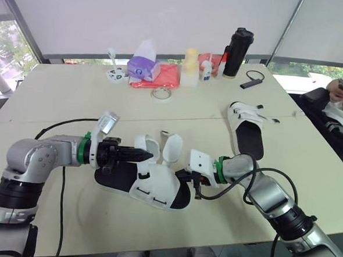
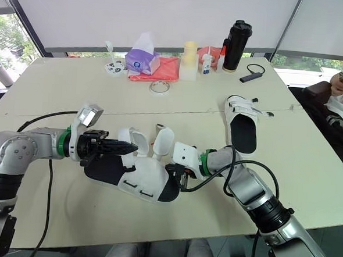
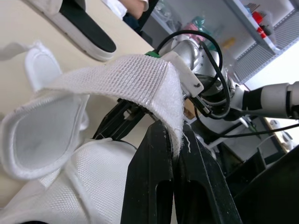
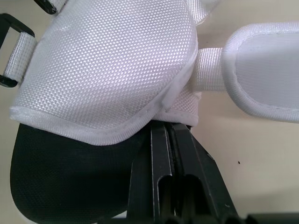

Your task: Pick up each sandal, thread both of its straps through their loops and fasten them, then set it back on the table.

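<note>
A white sandal with a black sole [image 1: 150, 185] lies on the table's near side, between my two grippers. My left gripper [image 1: 148, 156] is shut on one of its white straps [image 3: 135, 81], holding it raised above the upper. A second loose strap [image 1: 172, 149] stands up beside it. My right gripper [image 4: 170, 128] is shut on the edge of the sandal's white mesh upper [image 4: 112, 70], at the side near the black sole. Two black loops [image 4: 11, 56] sit at the upper's near edge. The other sandal [image 1: 247, 130] lies flat on the table to the right, apart from both grippers.
Along the table's far edge stand a purple tissue box [image 1: 143, 65], a red cloth [image 1: 166, 76], small bottles, a tall black flask [image 1: 237, 51] and a black device with a cable [image 1: 251, 83]. A tape ring [image 1: 161, 93] lies mid-table. A person [image 1: 342, 95] sits at the right.
</note>
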`<state>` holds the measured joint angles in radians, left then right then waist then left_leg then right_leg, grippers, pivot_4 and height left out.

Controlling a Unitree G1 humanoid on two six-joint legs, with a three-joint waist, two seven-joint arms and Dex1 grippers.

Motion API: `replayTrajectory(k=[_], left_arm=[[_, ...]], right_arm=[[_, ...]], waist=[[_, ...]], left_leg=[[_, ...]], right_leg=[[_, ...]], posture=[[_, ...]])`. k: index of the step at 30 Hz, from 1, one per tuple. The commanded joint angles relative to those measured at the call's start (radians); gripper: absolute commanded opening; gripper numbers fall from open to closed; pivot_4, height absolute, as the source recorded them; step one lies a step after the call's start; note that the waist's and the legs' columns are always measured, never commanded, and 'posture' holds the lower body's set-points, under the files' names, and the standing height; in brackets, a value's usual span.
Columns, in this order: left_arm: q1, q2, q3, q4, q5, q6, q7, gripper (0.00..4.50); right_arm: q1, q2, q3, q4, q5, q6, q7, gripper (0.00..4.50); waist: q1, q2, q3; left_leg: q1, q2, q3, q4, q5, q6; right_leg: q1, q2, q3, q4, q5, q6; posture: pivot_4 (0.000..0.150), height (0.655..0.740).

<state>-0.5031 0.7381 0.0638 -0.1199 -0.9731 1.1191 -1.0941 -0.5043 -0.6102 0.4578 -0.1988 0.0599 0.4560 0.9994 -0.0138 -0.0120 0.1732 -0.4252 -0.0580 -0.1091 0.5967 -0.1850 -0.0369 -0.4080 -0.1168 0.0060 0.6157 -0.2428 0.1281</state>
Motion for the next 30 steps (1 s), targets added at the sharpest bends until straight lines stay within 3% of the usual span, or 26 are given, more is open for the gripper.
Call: replayTrajectory(k=[1,24,30], left_arm=[[0.001,0.007,0.018,-0.006,0.007,-0.024,-0.009,0.03],[0.007,0.017,0.018,-0.005,0.024,-0.054,-0.011,0.03],[-0.002,0.031,-0.027,0.017,0.067,-0.084,-0.071,0.03]], right_arm=[[-0.035,0.017,-0.012,0.011,-0.005,-0.019,0.009,0.0],[-0.089,0.091,0.009,0.091,-0.059,-0.071,0.036,0.0],[-0.033,0.057,0.002,-0.012,-0.012,0.031,0.09,0.0]], waist=[[0.0,0.0,0.0],[-0.004,0.0,0.0],[-0.002,0.0,0.0]], left_leg=[[0.0,0.0,0.0,0.0,0.0,0.0],[0.0,0.0,0.0,0.0,0.001,-0.002],[0.0,0.0,0.0,0.0,0.001,-0.002]], right_leg=[[0.0,0.0,0.0,0.0,0.0,0.0],[-0.001,0.001,0.0,0.002,0.0,0.0],[-0.001,0.001,0.0,0.003,0.0,0.0]], posture=[[0.15,0.74],[0.15,0.74],[0.15,0.74]])
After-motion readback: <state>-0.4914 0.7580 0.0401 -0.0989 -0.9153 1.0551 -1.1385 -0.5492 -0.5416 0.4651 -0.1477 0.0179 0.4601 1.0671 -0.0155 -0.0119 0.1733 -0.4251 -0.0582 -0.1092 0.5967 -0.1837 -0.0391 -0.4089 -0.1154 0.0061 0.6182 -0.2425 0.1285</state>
